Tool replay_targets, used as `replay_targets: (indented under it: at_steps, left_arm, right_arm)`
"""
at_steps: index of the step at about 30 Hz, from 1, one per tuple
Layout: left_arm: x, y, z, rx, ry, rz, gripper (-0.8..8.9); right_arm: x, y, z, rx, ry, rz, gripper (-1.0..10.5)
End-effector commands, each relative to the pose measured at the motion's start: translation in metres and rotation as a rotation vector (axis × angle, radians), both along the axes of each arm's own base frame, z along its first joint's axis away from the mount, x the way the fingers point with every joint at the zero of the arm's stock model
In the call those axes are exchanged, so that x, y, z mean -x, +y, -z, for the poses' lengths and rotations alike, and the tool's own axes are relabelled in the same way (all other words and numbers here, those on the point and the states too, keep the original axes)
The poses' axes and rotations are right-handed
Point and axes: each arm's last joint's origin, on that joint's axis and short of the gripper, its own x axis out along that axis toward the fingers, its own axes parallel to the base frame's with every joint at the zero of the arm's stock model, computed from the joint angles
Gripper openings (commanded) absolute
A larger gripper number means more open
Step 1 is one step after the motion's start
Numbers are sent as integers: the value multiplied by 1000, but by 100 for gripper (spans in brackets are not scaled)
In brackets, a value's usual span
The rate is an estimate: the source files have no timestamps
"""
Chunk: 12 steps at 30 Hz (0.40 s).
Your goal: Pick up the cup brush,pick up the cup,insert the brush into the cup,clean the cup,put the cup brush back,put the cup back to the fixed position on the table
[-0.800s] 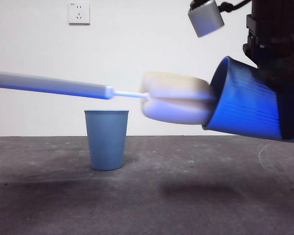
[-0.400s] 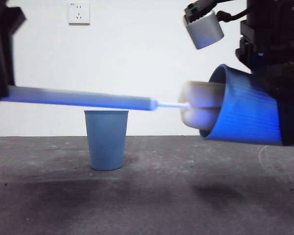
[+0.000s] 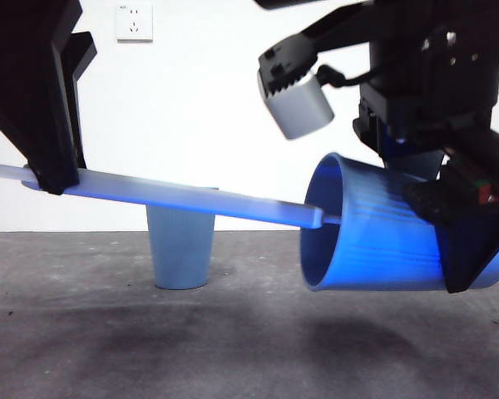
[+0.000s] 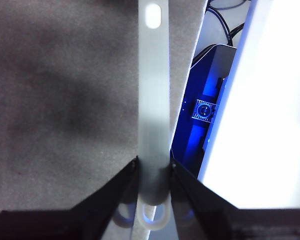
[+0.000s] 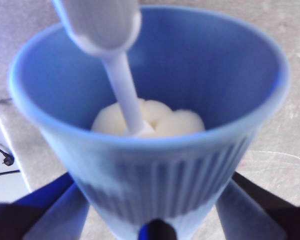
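- Left gripper (image 4: 152,167), two black jaws, was clamped on the long flat grey plastic handle of the cup brush (image 3: 175,198); handle smooth, with an oval hole near its free end.
- Right gripper (image 5: 157,227) was closed around the mid-blue ribbed plastic cup (image 3: 374,229), held on its side above the matte, scuffed dark grey table (image 3: 150,349), mouth toward the brush.
- Cream-yellow lobed sponge head (image 5: 150,120) sat deep inside the cup, at its bottom.
- Second identical blue tumbler (image 3: 181,249) stood upright on the table behind the handle.
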Motion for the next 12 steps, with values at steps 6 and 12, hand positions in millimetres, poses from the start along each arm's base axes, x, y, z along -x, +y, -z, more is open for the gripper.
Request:
replay_targets:
  at_steps: [6,12]
  left_arm:
    - [0,7,2,-76,7,-57,-9]
    - [-1,22,-2,-126,7,-109,-9]
  right_arm:
    - [0,1,-1,16,-28,5,-16]
    - [1,-2,-1,18,-25,42,-16]
